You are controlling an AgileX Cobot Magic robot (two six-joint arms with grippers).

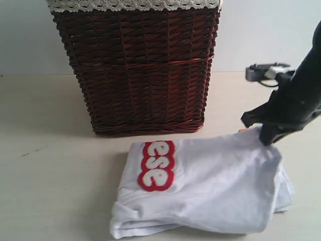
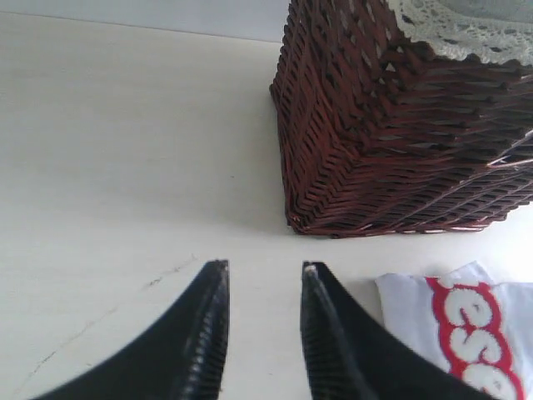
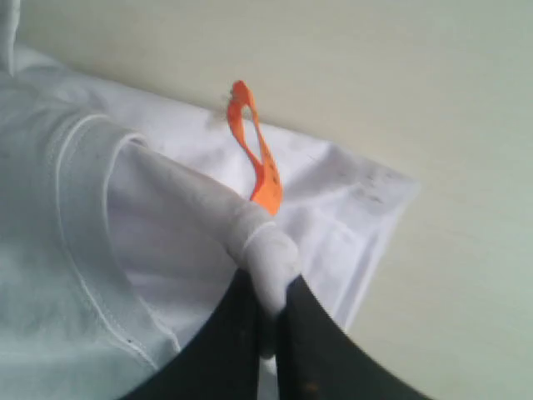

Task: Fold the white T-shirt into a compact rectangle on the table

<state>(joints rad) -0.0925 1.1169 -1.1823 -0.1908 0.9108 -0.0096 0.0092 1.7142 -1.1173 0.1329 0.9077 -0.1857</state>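
where the right gripper [image 3: 268, 293] meets the cloth, we see a fold of the white t-shirt [image 3: 125, 250] clamped tight between its 2 black jaws. the fabric is bunched into a small rounded ridge that rises out of the pinch. just beside that ridge an orange tag [image 3: 258, 162] stands up in a loop, and a stitched hem curves across the cloth near it. in the exterior view the same gripper sits at the far right corner of the shirt, where the cloth rises into a slight peak. its tips are hard to make out there against the dark arm, so we take the grip from the wrist view.

the shirt lies on the table [image 1: 45, 165] in front of a brown wicker basket [image 1: 140, 70], near it but not touching. it is a rough, partly folded heap, wider than deep, with soft layers showing along its near edge and right end. a red patch [image 1: 156, 165] with fuzzy white letters "ese" sits on its left part, turned sideways. the basket carries a white lace trim [image 1: 130, 5] along its top rim.

the left gripper [image 2: 262, 275] hangs over bare tabletop, its 2 ribbed jaws parted with nothing between them and no cloth touched. the basket's corner and the patch end of the shirt lie just beyond it.
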